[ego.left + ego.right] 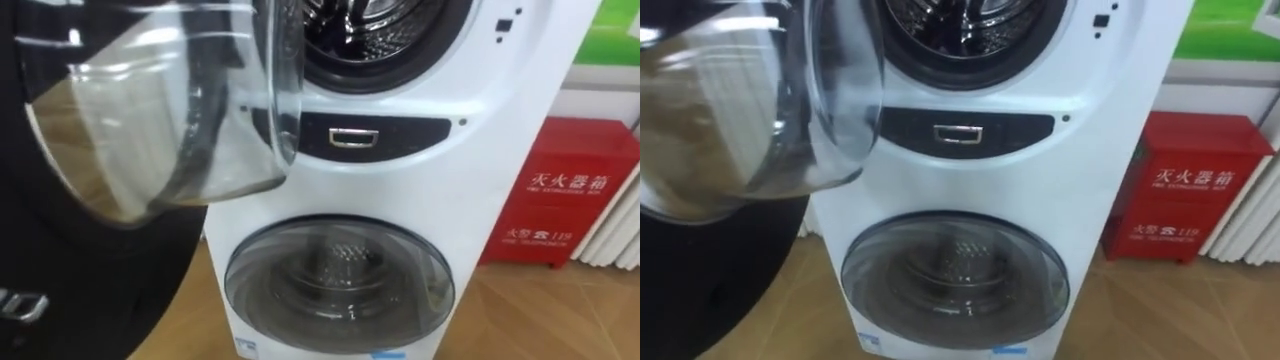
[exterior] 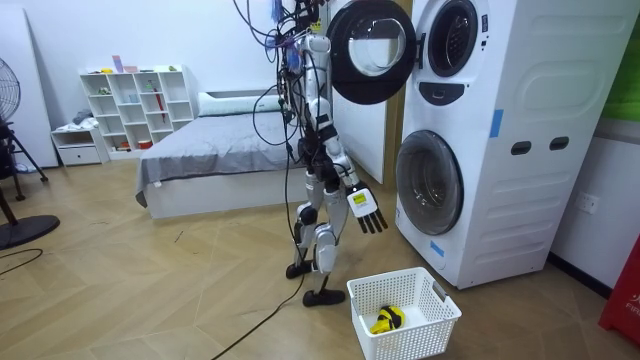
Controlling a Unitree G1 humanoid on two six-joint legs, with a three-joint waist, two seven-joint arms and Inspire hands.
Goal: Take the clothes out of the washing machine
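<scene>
Robot stands before the stacked washer [image 2: 500, 140], right hand [image 2: 368, 212] empty at its side.

In the room view the right hand hangs low with its fingers apart and straight, touching nothing, just short of the washer's lower door [image 2: 430, 182]. Below the hand, near the robot's feet, a white basket [image 2: 437, 322] sits on the wood floor, and a yellow and black cloth [image 2: 388, 319] lies in it. High above the hand the upper door [image 1: 150, 100] is swung open towards the robot's head, and the steel drum [image 1: 370, 30] behind it shows bare metal in the part seen. Beyond the washer, to the hand's far side, stands a red box [image 1: 565, 190]. Well behind the robot is a bed [image 2: 220, 160].
</scene>
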